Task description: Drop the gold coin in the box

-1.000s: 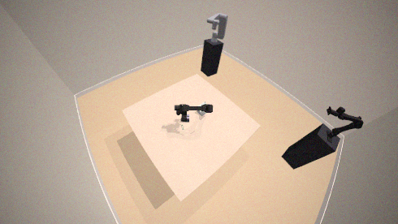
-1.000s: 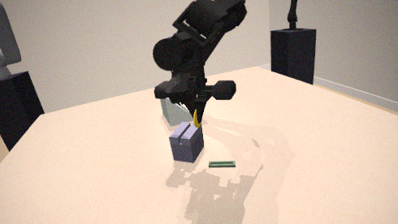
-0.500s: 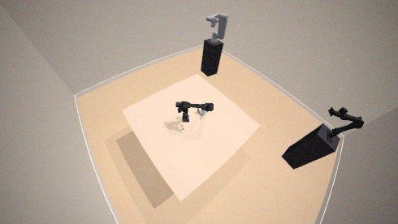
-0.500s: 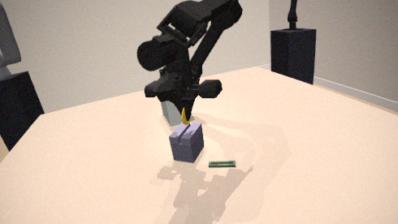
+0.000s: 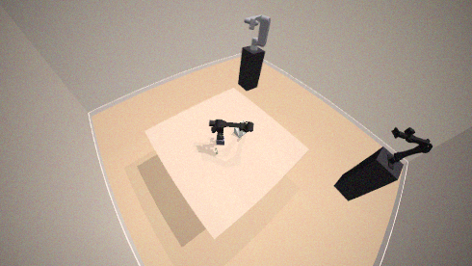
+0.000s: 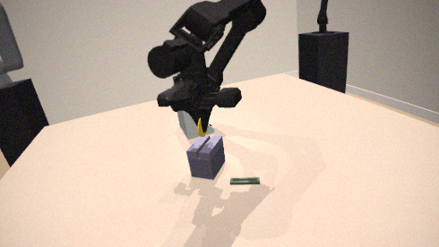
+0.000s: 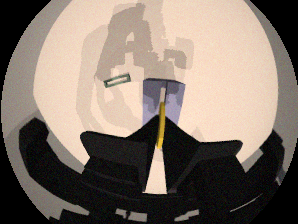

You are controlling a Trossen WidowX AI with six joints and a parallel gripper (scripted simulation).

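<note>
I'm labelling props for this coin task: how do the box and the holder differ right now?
The box is a grey-lilac cube standing tall; the holder is a dark-green strip lying flat and low. The box has a narrow slot in its lid; the holder is a shallow, long frame, now without the coin. The coin, pinched in the claw, hangs just above the box, while the holder sits off to the side. Both rest on the table.
</note>
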